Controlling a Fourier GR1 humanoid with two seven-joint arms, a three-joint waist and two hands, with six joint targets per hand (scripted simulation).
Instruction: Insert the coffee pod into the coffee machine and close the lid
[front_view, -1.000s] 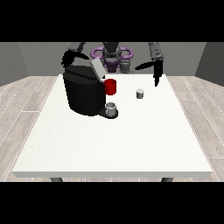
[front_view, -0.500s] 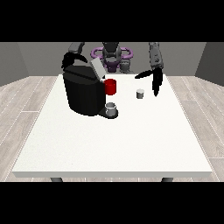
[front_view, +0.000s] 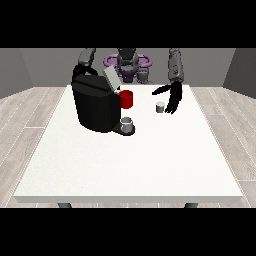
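A black coffee machine (front_view: 95, 106) stands on the left half of the white table (front_view: 130, 160), its grey lid (front_view: 111, 78) tilted up and open. A red part (front_view: 126, 99) shows at its front, and a grey cup (front_view: 127, 123) sits on its drip tray. The small grey coffee pod (front_view: 160, 107) stands on the table to the right of the machine. The hand at the view's right (front_view: 172, 98) hangs just beside the pod, fingers straight and pointing down, thumb spread toward it. The hand at the view's left (front_view: 80, 71) is behind the machine's top, mostly hidden.
The table's near half stretches toward the camera below the machine and pod. The robot's torso (front_view: 128, 62) stands beyond the far edge. Wooden floor surrounds the table.
The hand at the view's right has come down and inward from the table's far right corner to beside the pod. The machine and pod have stayed put; the other hand has sunk a little lower behind the machine.
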